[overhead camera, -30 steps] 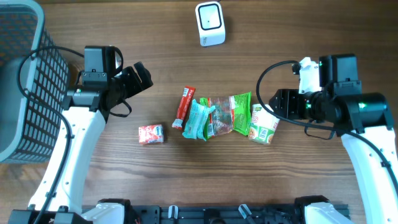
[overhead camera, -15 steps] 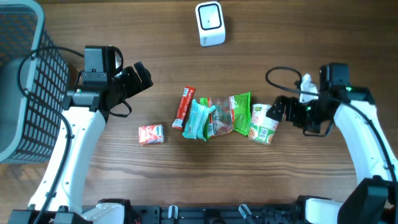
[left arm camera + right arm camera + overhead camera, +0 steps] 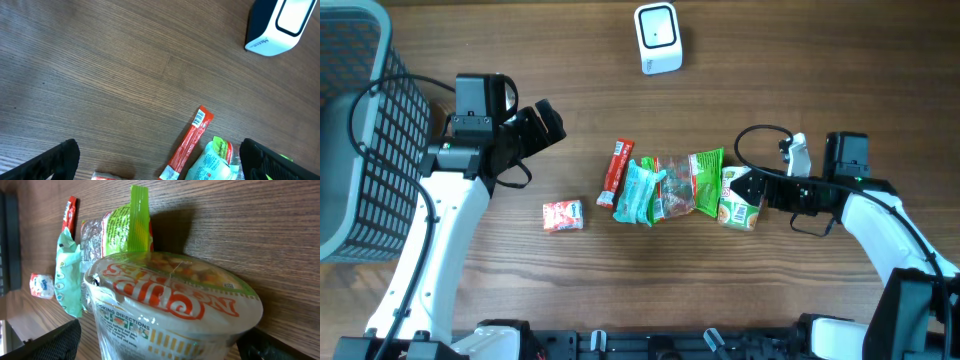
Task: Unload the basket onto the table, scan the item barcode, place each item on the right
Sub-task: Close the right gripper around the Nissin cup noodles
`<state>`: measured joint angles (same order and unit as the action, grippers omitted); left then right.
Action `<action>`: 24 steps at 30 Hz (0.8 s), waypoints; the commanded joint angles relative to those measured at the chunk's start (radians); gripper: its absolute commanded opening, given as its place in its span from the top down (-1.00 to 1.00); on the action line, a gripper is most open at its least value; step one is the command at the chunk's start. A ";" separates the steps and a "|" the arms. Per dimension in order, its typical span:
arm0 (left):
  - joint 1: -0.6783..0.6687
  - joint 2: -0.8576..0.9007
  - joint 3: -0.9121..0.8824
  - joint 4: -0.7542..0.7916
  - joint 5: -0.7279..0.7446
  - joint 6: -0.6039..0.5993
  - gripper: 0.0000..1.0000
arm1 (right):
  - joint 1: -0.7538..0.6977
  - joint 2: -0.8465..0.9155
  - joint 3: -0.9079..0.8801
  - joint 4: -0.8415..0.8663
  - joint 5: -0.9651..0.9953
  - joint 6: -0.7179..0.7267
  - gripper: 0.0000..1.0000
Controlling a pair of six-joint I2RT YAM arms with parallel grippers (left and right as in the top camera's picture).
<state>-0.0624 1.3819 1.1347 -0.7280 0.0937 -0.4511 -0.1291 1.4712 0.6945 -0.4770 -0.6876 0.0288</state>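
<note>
A cup of noodles (image 3: pixel 741 202) in clear wrap lies on its side at the right end of a row of snacks. My right gripper (image 3: pixel 748 189) is open and low over the table. Its fingers (image 3: pixel 47 344) stand on either side of the cup of noodles (image 3: pixel 175 300), whose lid faces the wrist camera. The white barcode scanner (image 3: pixel 658 38) stands at the far middle of the table, and the left wrist view shows the scanner (image 3: pixel 277 25) at top right. My left gripper (image 3: pixel 542 122) hangs open and empty above the wood at the left.
Left of the cup lie a green packet (image 3: pixel 705 182), a teal packet (image 3: pixel 638 192), a red stick pack (image 3: pixel 616 170) and a small red packet (image 3: pixel 562 215). A grey wire basket (image 3: pixel 360 130) fills the left edge.
My right arm has swung down and leftward to the cup of noodles, and its jaws have widened around it. The left arm and the snacks have not moved.
</note>
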 commanded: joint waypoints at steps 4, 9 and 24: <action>0.004 -0.006 -0.002 0.002 -0.010 0.002 -1.00 | 0.000 0.012 -0.108 0.149 -0.091 0.058 -0.98; 0.004 -0.006 -0.002 0.002 -0.010 0.001 -1.00 | 0.001 0.012 -0.113 0.158 -0.129 0.060 -0.81; 0.004 -0.006 -0.002 0.002 -0.010 0.001 -1.00 | 0.001 0.008 -0.110 0.179 -0.113 0.052 -0.82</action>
<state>-0.0624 1.3819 1.1347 -0.7280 0.0937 -0.4511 -0.1291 1.4715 0.5884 -0.3058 -0.7975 0.0849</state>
